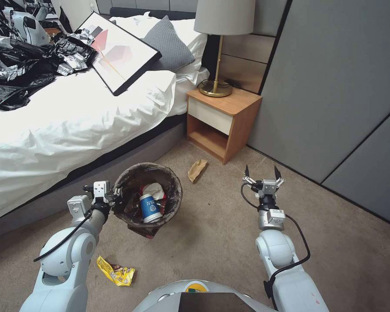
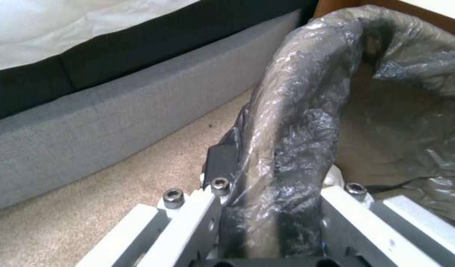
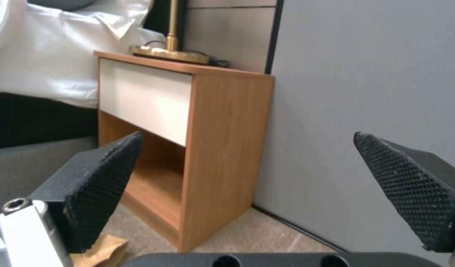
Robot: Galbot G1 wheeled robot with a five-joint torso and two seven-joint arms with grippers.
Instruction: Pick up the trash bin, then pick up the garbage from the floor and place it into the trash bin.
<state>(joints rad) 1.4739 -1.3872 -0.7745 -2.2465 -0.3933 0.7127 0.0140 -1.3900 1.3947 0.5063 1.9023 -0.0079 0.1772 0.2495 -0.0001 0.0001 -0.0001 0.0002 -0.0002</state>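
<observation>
My left gripper [image 1: 116,196] is shut on the rim of the trash bin [image 1: 130,177], holding it above the floor [image 1: 212,242] beside the bed. The bin's dark bag-covered rim [image 2: 292,122] runs between the fingers in the left wrist view. Inside lie a blue-white cup [image 1: 151,208] and crumpled white paper [image 1: 154,189]. Garbage on the carpet: a crumpled brown paper [image 1: 197,170] near the nightstand, also visible as brown paper [image 3: 101,252] in the right wrist view, and a yellow wrapper [image 1: 115,271] by my left arm. My right gripper [image 1: 263,174] hangs open and empty to the right of the brown paper.
A bed [image 1: 73,125] with black bags and a framed picture stands to the left. A wooden nightstand [image 1: 223,117] with a lamp [image 1: 223,26] stands ahead. Grey wall panels [image 1: 333,95] close off the right. Open carpet lies between my arms.
</observation>
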